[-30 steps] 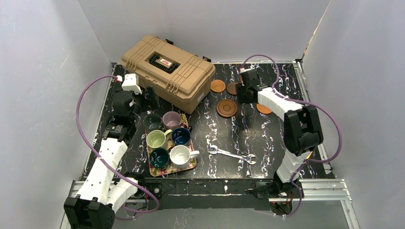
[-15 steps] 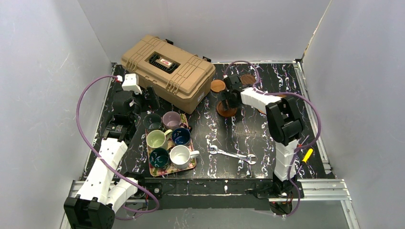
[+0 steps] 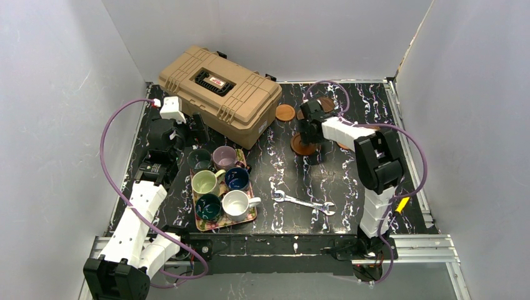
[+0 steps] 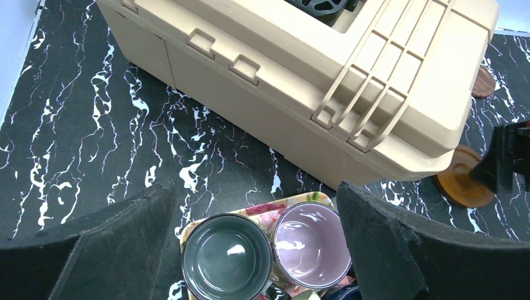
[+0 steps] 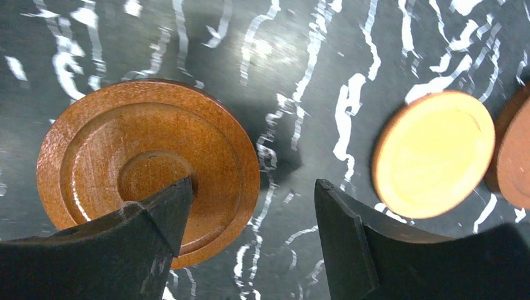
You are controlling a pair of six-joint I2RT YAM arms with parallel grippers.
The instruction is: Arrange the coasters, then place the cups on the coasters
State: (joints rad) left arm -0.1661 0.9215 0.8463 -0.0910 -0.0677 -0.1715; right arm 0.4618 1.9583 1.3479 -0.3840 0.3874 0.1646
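Black table [image 3: 294,181]: six cups [image 3: 236,203] on one tray [image 3: 220,225] at 8 o'clock, four coasters [image 3: 285,112] visible at 1 o'clock. Jaws apart and empty on right gripper [image 5: 250,200] and left gripper [image 4: 256,187].

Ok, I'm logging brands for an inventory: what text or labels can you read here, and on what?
Red-and-white label on the lid of the tan plastic toolbox: too small to read.
No other writing shows in any view.
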